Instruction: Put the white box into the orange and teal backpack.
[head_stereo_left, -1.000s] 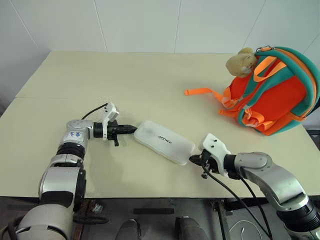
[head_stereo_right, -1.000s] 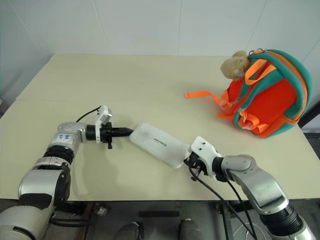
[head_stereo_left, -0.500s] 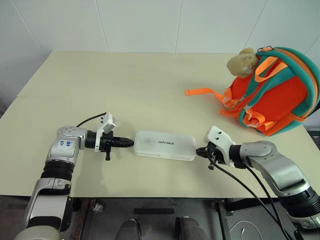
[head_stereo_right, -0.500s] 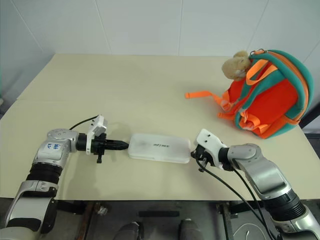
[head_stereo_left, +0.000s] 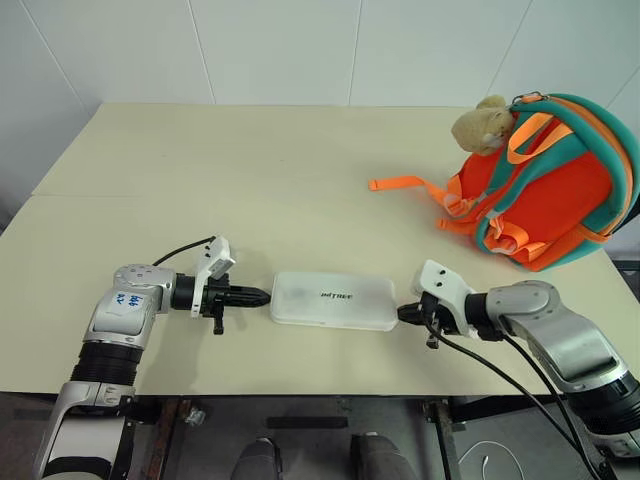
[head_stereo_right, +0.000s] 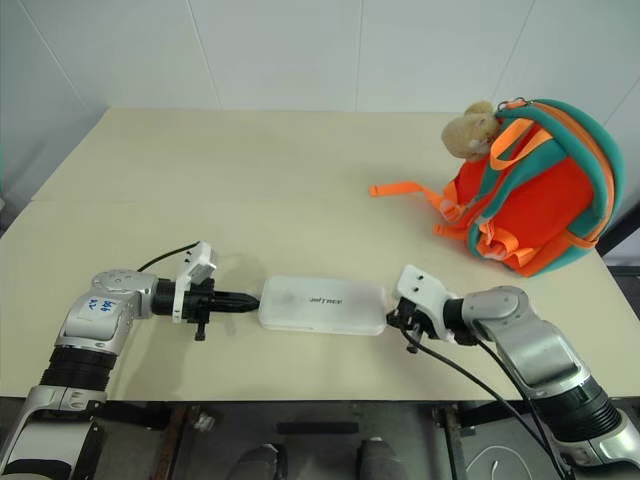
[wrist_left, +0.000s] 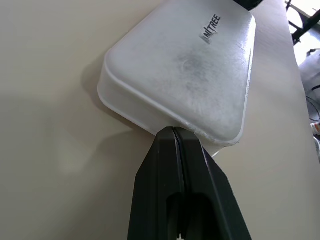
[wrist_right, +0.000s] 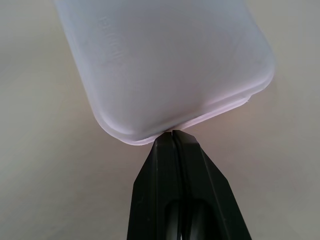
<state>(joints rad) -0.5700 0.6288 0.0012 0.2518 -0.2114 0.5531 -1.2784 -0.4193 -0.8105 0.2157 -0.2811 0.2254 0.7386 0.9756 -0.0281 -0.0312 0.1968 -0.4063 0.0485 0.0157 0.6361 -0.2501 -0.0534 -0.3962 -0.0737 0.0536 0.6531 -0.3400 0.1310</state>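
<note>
White box lying flat on desk, pinched endwise between left hand and right hand, fingers together on each. Best backing both hands off, leaving box on desk. Backpack standing well apart at far right.

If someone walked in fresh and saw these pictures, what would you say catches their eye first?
Probably the orange and teal backpack standing at the table's far right, a tan plush toy at its top. Next, near the front edge, the white box lies flat between the left gripper and the right gripper, each with shut jaws against one end.
</note>
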